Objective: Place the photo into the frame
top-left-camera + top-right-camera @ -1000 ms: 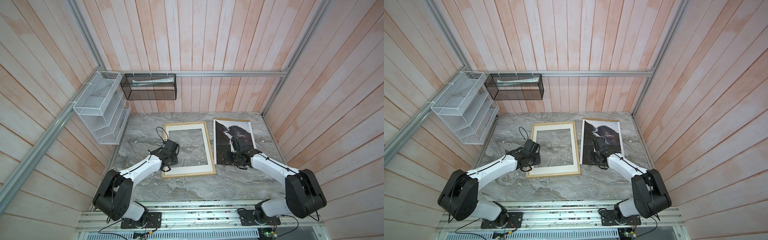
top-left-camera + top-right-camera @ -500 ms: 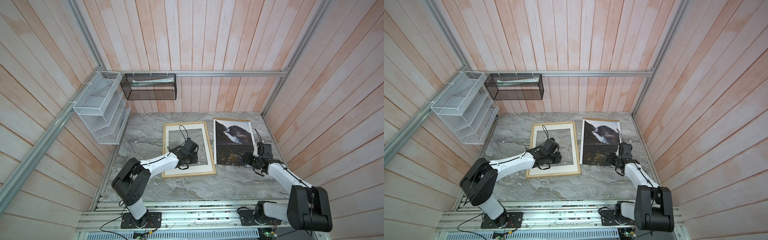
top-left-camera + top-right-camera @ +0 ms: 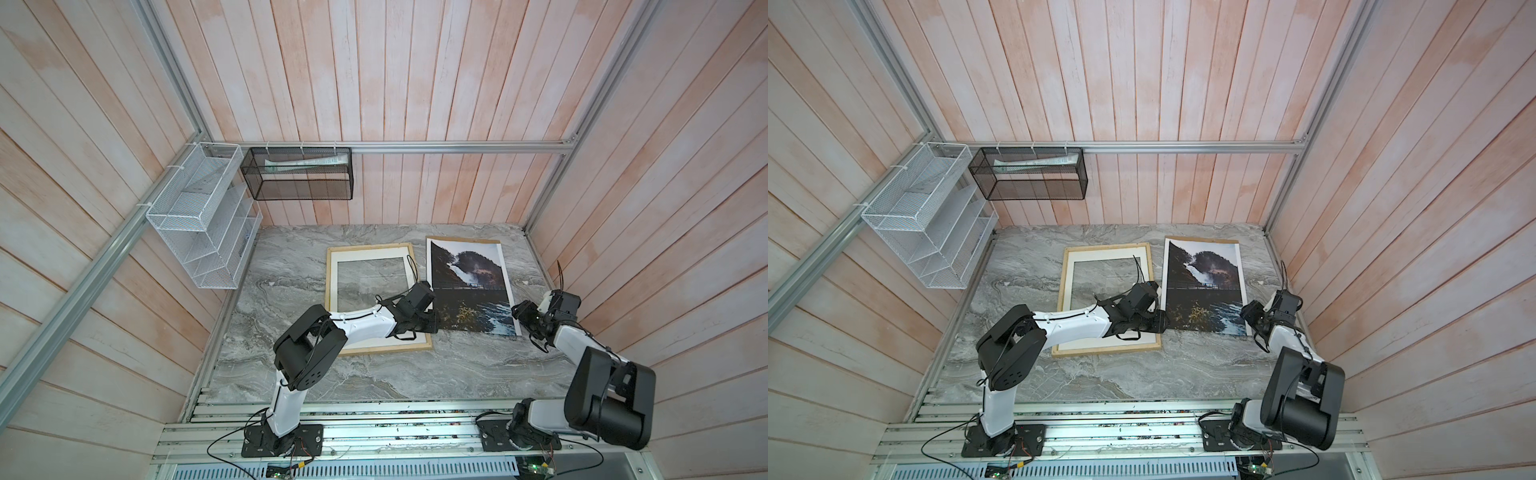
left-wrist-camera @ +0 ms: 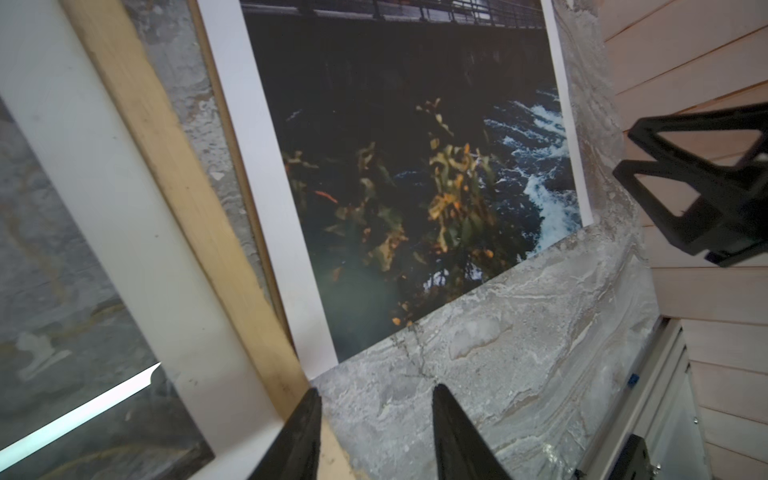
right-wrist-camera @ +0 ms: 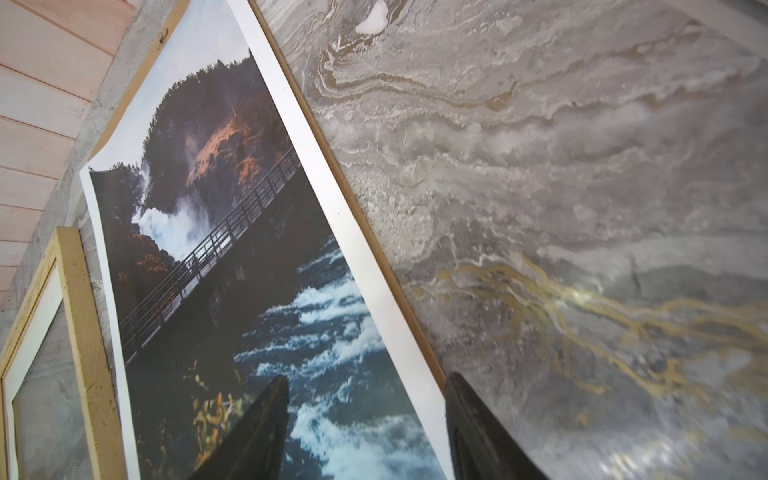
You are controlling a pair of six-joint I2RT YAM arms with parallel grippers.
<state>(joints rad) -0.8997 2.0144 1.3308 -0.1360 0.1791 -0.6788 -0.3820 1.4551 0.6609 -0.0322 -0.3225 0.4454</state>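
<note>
The photo, a dark waterfall-and-bridge print with a white border, lies face up on the marble table, right of the frame. The frame of pale wood lies flat beside it. My left gripper is open and empty, low over bare marble between the frame's right rail and the photo's near left corner. My right gripper is open at the photo's near right edge. One finger is over the print, the other over the table.
A brown backing panel peeks out from under the photo. A white wire rack and a black mesh basket hang on the plank walls at the back left. An aluminium rail runs along the table's front.
My left gripper has swept right from the frame's left side to its near right corner beside the photo. My right gripper has moved off the middle of the photo to its right edge.
</note>
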